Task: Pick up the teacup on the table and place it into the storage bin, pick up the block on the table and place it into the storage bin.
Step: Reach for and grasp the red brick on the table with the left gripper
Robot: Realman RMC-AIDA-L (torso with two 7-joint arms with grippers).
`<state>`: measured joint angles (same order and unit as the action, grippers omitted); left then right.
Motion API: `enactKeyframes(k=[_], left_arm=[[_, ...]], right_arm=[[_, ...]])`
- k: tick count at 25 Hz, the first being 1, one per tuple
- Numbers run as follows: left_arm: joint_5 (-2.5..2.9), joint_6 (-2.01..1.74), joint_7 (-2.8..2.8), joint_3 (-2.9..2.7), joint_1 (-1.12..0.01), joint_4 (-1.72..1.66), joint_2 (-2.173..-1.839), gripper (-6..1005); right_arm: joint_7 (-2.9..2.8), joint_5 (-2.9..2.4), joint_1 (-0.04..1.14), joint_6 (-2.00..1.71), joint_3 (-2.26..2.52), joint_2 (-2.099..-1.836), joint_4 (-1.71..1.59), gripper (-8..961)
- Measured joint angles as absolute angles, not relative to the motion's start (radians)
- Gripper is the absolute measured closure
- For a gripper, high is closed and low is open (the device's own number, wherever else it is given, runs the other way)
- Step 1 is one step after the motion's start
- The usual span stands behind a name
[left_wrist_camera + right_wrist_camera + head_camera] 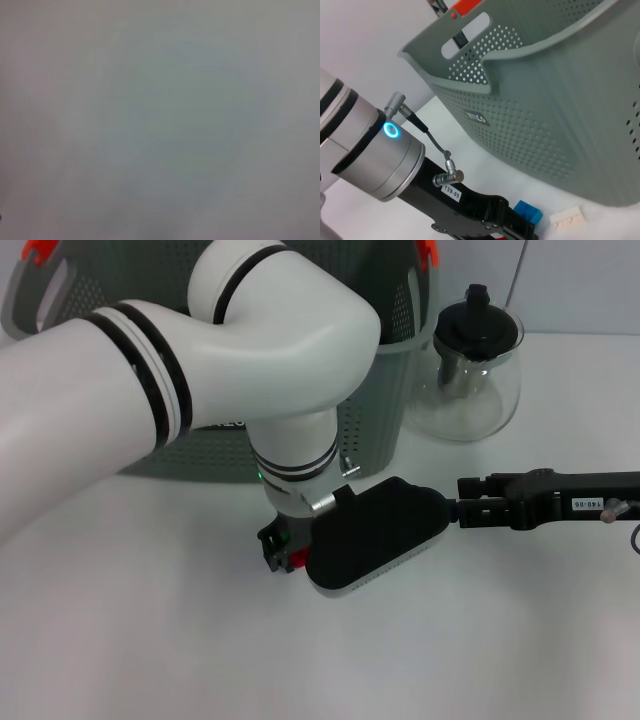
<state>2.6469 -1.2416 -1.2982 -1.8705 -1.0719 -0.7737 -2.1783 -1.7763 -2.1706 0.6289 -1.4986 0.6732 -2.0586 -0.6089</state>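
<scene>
Left pincer (283, 548) low over the bench (450, 640), near the middle, just in front of the storage bin (385, 420). Open or shut: cannot tell, too much hidden under the big white arm. Seen from the right wrist: a small blue block (527, 212) right beside the black tip of that pincer, and a pale cream block (567, 217) a little further along, both lying on the bench close to the bin's wall. Held or only touched: not held. No teacup to be seen anywhere, maybe hidden behind the arm or the bin. Right pincer (468, 510) reaching in low from the right, near the left wrist; wide or narrow: cannot tell. Glass teapot (470, 370) far right, beside the bin, not part of the job. Likely step: picking up the red block. To do it well: close on two flat sides of the block, squeeze gently, lift straight up, go higher than the bin's rim, then move over the bin and let go inside. Mind the right arm and the cream block on the way.
</scene>
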Motion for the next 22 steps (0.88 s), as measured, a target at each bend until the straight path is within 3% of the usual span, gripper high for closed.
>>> enactKeyframes(k=[22], left_arm=[[2.636,-1.34,-1.358,-1.843,-1.082,-0.826,-2.178,358]], right_arm=[[-1.768,-2.171,0.62,-1.497,0.663,-2.056,-0.609,115]])
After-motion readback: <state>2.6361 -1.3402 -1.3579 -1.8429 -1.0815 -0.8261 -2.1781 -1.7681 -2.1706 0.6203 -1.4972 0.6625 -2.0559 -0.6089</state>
